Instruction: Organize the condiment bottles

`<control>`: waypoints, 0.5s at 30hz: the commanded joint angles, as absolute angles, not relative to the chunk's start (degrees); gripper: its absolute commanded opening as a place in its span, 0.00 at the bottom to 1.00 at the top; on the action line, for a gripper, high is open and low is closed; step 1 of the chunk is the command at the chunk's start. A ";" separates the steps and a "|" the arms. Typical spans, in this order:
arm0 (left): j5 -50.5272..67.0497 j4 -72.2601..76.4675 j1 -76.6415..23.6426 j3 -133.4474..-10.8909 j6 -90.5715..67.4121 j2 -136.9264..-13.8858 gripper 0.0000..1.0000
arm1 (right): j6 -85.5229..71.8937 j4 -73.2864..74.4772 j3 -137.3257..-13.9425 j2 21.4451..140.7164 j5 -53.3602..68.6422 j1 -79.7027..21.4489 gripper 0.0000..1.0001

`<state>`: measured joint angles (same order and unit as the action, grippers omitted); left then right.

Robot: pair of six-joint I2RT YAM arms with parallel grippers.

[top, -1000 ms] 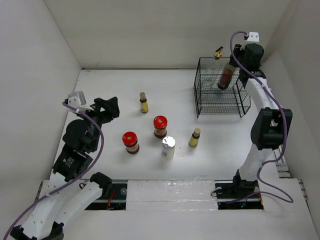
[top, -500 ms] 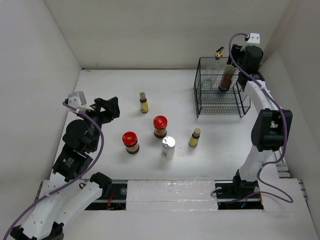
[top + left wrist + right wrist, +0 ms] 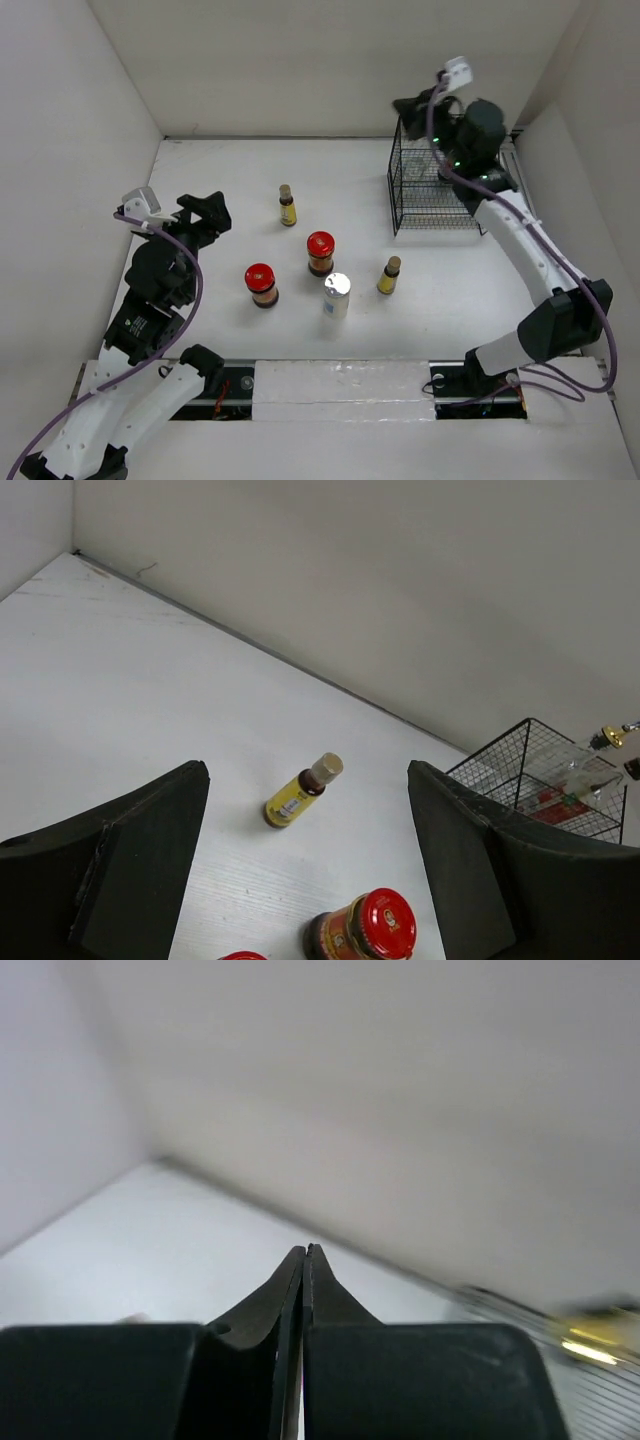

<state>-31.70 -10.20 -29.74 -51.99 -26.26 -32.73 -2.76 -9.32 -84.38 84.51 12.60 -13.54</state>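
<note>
Right gripper [image 3: 304, 1252], now shut and empty, has swung up off the basket [image 3: 398, 190], leaving the dark bottle [image 3: 552, 802] inside beside the clear bottle [image 3: 580, 768], so two look stowed; five bottles [image 3: 320, 252] wait left of the basket, left gripper [image 3: 207, 212] part-open, empty.

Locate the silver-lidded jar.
Top view, centre: the silver-lidded jar stands just below-right of a red-lidded jar, left of a yellow brown-capped bottle.

The right arm [image 3: 480, 130] is covering the far corner of the black wire basket [image 3: 420, 200], hiding what is inside there. The left wrist view's bottom edge is cutting off a red-lidded jar [image 3: 243, 956], and the right wrist view is blurring a gold spout [image 3: 592, 1345].
</note>
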 commanded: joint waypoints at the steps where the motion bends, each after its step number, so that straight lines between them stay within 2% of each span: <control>1: -33.66 -9.32 -29.53 -52.82 -27.51 -32.87 0.77 | -1.24 -8.61 -80.79 86.39 23.99 -25.90 0.01; 2: -33.66 -9.32 -29.53 -52.82 -27.51 -32.87 0.77 | 0.16 -7.13 -80.77 86.92 24.86 -28.54 0.06; 6: -33.05 -9.32 -29.53 -52.82 -27.51 -32.87 0.75 | 2.11 -2.47 -78.67 89.29 27.25 -38.30 0.64; 7: -33.05 -9.32 -29.53 -52.82 -27.51 -32.35 0.75 | 2.63 -1.33 -78.66 89.91 28.20 -41.54 0.82; 11: -34.37 -8.79 -29.53 -52.30 -27.51 -31.29 0.75 | 5.79 5.79 -79.18 93.24 23.83 -50.87 0.97; 15: -34.37 -8.79 -29.53 -52.29 -27.51 -31.29 0.77 | 7.12 8.17 -79.72 96.84 18.47 -56.24 0.99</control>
<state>-33.28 -10.52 -29.76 -51.99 -27.18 -31.81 4.73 6.44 -78.24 96.33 22.15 -53.39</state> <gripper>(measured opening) 0.764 0.989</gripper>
